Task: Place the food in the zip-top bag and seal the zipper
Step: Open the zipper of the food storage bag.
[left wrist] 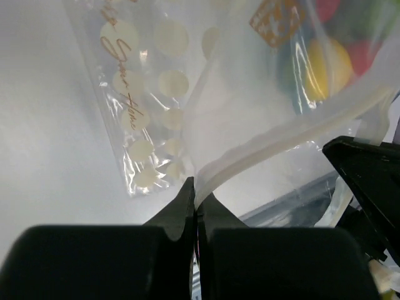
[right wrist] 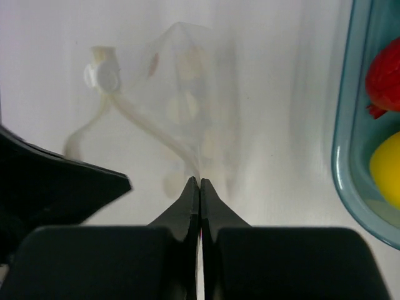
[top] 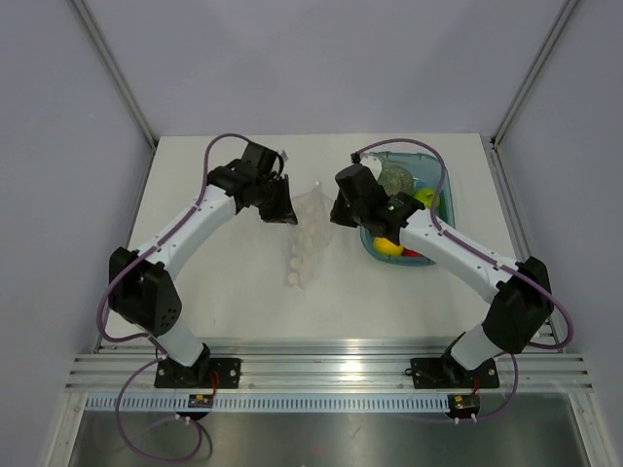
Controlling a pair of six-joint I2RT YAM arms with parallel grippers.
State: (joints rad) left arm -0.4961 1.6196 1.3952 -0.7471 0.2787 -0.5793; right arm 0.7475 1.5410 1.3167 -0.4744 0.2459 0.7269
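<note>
The dotted clear zip-top bag [top: 308, 233] hangs stretched between my two grippers, and its lower end lies on the table. My left gripper [left wrist: 197, 187] is shut on the bag's zipper strip [left wrist: 281, 134] at the mouth edge. My right gripper [right wrist: 199, 182] is shut on the opposite mouth edge of the bag [right wrist: 187, 106]. A white slider [right wrist: 103, 75] sits at the far end of the strip. The food lies in the blue tray [top: 443, 175]: a grey-green ball [top: 394, 180], a yellow piece [top: 387, 246], a bright green piece [top: 425, 197] and a red piece [right wrist: 384, 75]. No food shows inside the bag.
The blue tray stands right of the bag, close under the right arm; its rim [right wrist: 342, 156] lies just right of my right gripper. The left gripper's black body [right wrist: 50, 187] is close on the left. Grey walls enclose the white table [top: 214, 282].
</note>
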